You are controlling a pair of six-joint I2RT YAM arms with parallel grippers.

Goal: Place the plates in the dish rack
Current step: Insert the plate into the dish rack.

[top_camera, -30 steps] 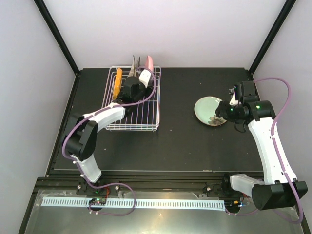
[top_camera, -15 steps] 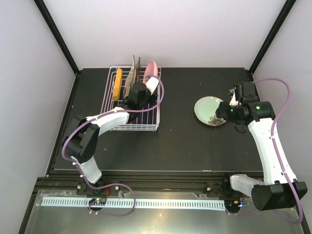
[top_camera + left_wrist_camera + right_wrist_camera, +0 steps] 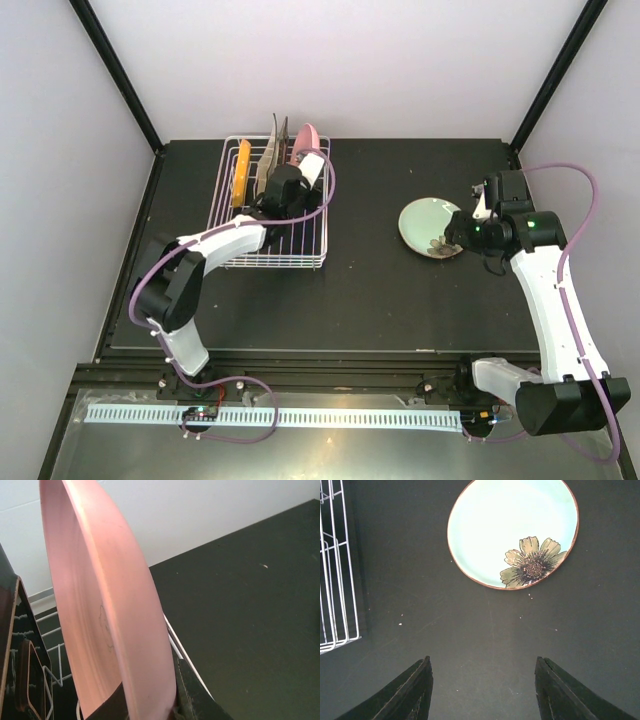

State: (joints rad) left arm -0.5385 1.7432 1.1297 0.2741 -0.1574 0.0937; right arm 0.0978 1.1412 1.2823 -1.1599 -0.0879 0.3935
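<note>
a: left claw [image 3: 150, 707] state?
b: clamped on the pink plate [image 3: 110, 605], one finger on each face of its lower rim. plate is on edge and leans a bit.
a: where is that relative to the rack [image 3: 270, 264]?
b: over the far right corner in the top view. in the left wrist view a rack wire runs just beside the plate's rim. can't tell if the plate sits between tines or hangs above them.
a: what else is in the rack?
b: orange plate [image 3: 240, 172] on edge on the left side. two more plates [image 3: 268, 158] on edge between orange and pink, too small to read any pattern.
a: right claw [image 3: 482, 662]?
b: fingers apart, nothing between them. it hovers over bare table [image 3: 380, 300], pointing down.
a: green plate [image 3: 515, 530]?
b: flat on the table, right of the rack and well apart from it. its flower [image 3: 532, 565] is on the part nearest the claw. the plate lies just ahead of the fingertips, not between them, and they look clear of it.
a: rack in the right wrist view?
b: only a corner, at the left edge of the frame.
</note>
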